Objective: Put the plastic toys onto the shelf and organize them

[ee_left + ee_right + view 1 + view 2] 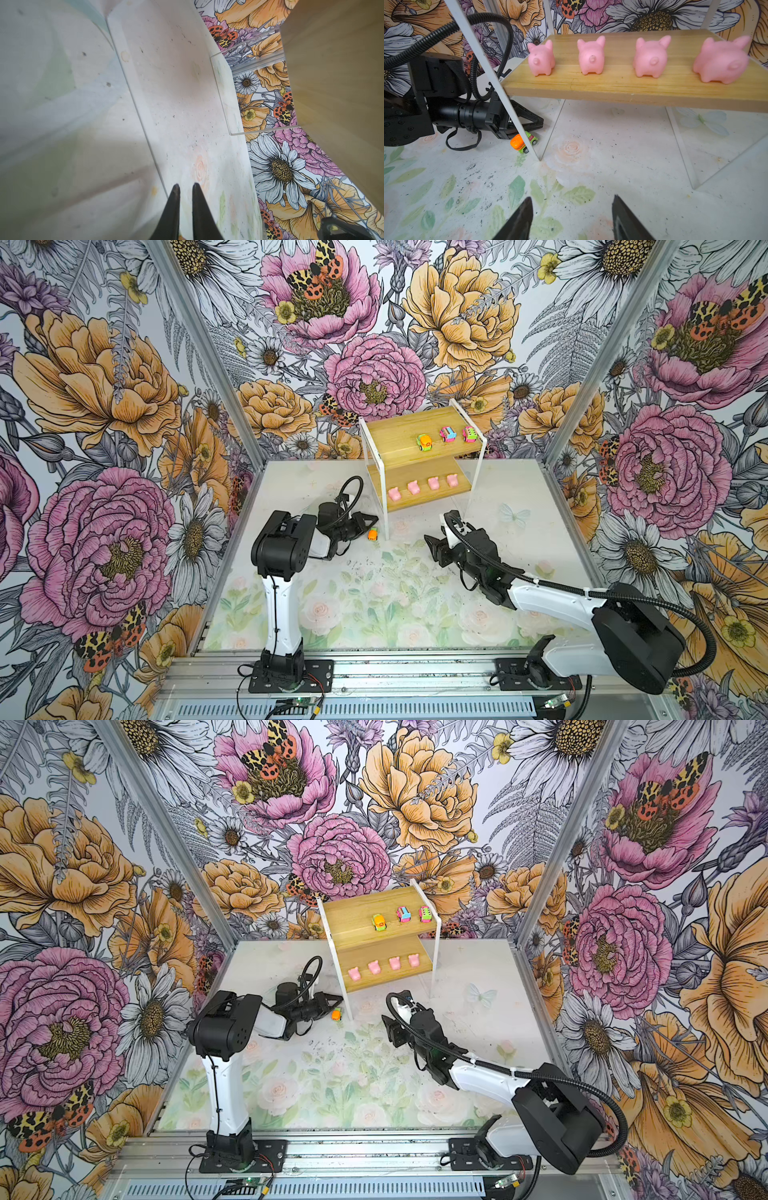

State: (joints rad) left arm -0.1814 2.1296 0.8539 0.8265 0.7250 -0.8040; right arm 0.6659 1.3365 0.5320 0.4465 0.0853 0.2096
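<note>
The shelf point(390, 439) stands at the back of the table. Its upper board carries an orange-and-green car point(424, 443) and two pink cars point(447, 433) point(469, 434). Several pink pigs point(588, 55) stand in a row on the lower board point(612, 85). A second orange-and-green car point(372, 534) point(522, 143) lies on the table by the shelf's front left leg. My left gripper point(375, 518) point(185, 186) lies low just above and beside that car, shut, with nothing between its tips. My right gripper point(432, 542) point(572, 201) hovers open and empty in front of the shelf.
The shelf's thin white legs point(492, 83) stand between the fallen car and my right gripper. The floral table mat point(374, 605) spreads toward the front. Patterned walls close in the sides and back, and an aluminium rail point(415, 672) holds both arm bases.
</note>
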